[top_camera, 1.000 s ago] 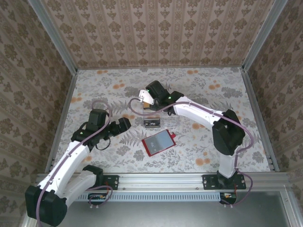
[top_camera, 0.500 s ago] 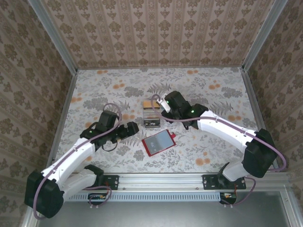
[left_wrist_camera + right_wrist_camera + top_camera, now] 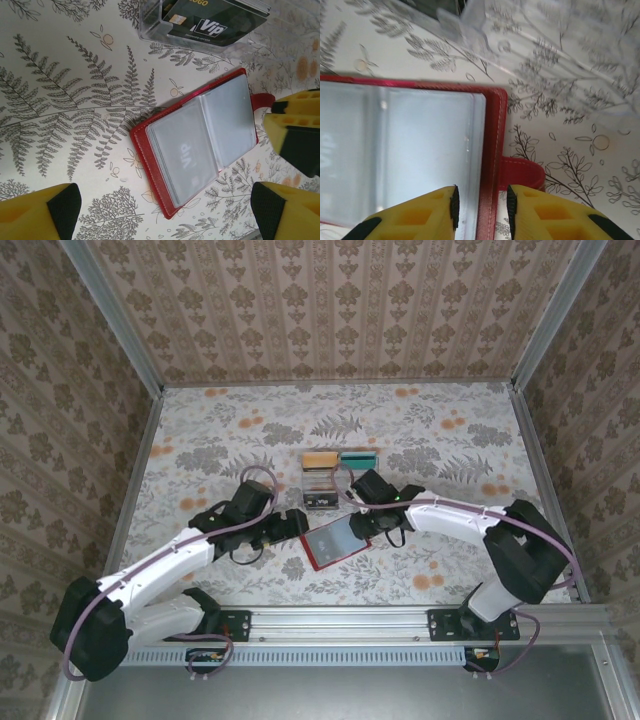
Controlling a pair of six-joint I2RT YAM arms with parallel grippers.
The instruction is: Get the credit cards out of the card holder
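Observation:
The red card holder (image 3: 335,542) lies open on the table, its clear sleeves facing up. Behind a sleeve in the left wrist view shows a grey "Vip" credit card (image 3: 186,156) inside the card holder (image 3: 145,145). My left gripper (image 3: 297,524) hovers at the holder's left edge, jaws wide open and empty, with the left gripper (image 3: 167,222) spanning the holder's near corner. My right gripper (image 3: 362,529) is at the holder's right edge. In the right wrist view the right gripper (image 3: 481,206) stands narrowly open astride the card holder's stitched edge (image 3: 492,150), beside the closing tab (image 3: 522,172), with a gap on both sides.
A clear plastic tray (image 3: 362,492) stands just behind the holder, with dark cards (image 3: 320,498), an orange stack (image 3: 318,458) and a teal stack (image 3: 360,455). The tray (image 3: 200,27) and its "Vip" card lie close to both grippers. Metal rails bound the flowered table.
The right arm swung from the tray at the back down to the holder's right edge. The left gripper moved right, up to the holder's left side.

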